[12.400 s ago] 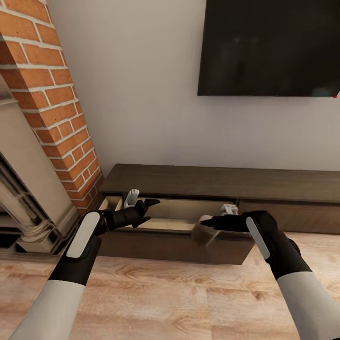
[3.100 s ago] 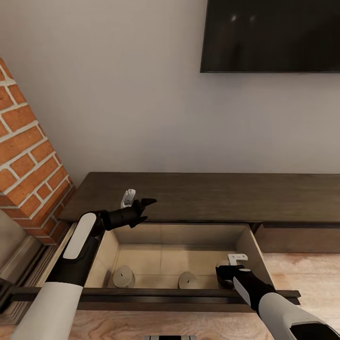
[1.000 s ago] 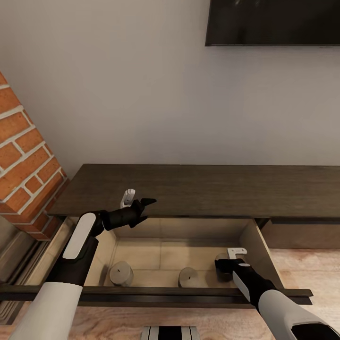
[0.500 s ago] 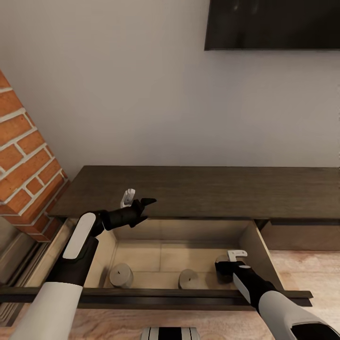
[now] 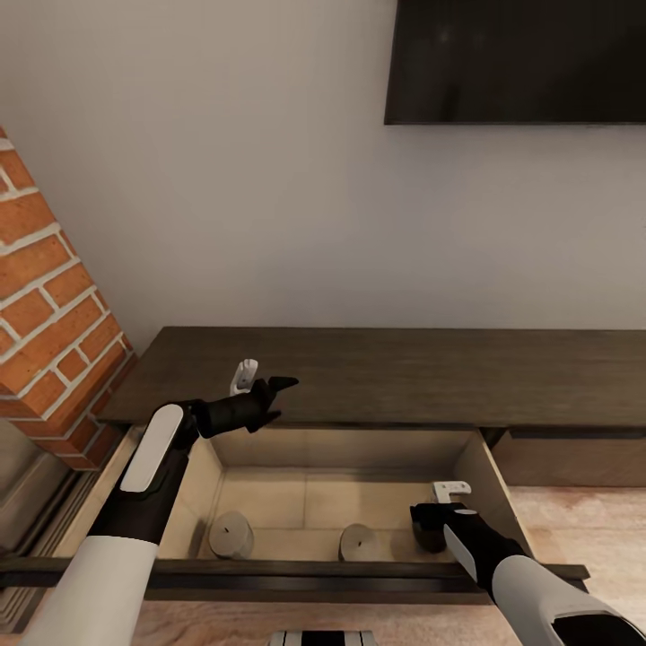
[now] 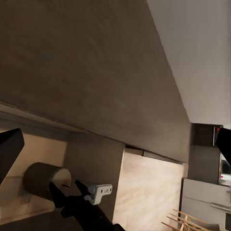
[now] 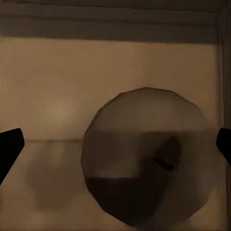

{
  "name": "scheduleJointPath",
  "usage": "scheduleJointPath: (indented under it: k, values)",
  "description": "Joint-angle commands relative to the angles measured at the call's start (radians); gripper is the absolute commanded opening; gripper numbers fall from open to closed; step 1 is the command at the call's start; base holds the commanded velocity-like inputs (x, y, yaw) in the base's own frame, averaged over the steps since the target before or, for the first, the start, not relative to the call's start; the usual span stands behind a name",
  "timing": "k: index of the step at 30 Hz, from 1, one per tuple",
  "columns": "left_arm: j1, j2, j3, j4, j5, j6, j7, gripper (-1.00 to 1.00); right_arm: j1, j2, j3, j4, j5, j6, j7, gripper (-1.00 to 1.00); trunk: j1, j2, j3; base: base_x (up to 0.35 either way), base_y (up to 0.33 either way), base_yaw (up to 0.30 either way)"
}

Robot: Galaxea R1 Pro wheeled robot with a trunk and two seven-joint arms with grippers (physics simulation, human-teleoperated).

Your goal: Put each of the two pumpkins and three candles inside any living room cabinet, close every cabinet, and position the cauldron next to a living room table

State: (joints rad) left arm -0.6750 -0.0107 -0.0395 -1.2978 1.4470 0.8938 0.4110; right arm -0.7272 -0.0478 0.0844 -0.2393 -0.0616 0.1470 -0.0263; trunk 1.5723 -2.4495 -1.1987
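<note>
Since half a second ago the head camera has tipped slightly, so the television and cabinet top sit lower in the frame. The right arm has hardly moved, with the third candle on the drawer floor just below its gripper. The left arm has not changed pose.

The cabinet (image 5: 386, 372) runs across the middle of the head view, its dark brown top bare. Its left drawer (image 5: 301, 489) stands pulled out in the lower centre, pale interior exposed. Three candles rest on the drawer floor near the front rail: the left candle (image 5: 231, 535) at lower left, the middle candle (image 5: 359, 542) at lower centre, and the right candle (image 5: 427, 532) at lower right, beside the drawer's right wall.

The right gripper (image 5: 432, 513) hangs inside the drawer just above the right candle. In the right wrist view its fingertips (image 7: 10, 147) stand wide apart at either edge of the frame, with the candle (image 7: 149, 156) between them, closer to the right one, and not touched.

The left gripper (image 5: 269, 392) hovers over the cabinet's front edge, left of centre, fingers spread and holding nothing.

A television (image 5: 516, 61) hangs at upper right; a brick column (image 5: 49, 305) stands at left.
</note>
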Motion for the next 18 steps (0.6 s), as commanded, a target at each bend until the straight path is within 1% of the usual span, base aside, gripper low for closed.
scheduleJointPath:
  k: [1,18]
  values:
    - [0.000,0.000,0.000,0.000,0.000,0.000,0.000,1.00,0.000,0.000,0.000,0.000,0.000,0.000,0.000,1.00,-0.004,0.007,0.003,0.000,0.000,0.000]
    - [0.000,0.001,0.000,0.000,-0.002,-0.001,0.004,1.00,0.000,-0.002,0.000,-0.004,0.000,0.000,0.000,1.00,-0.069,0.126,0.056,0.000,0.000,0.000]
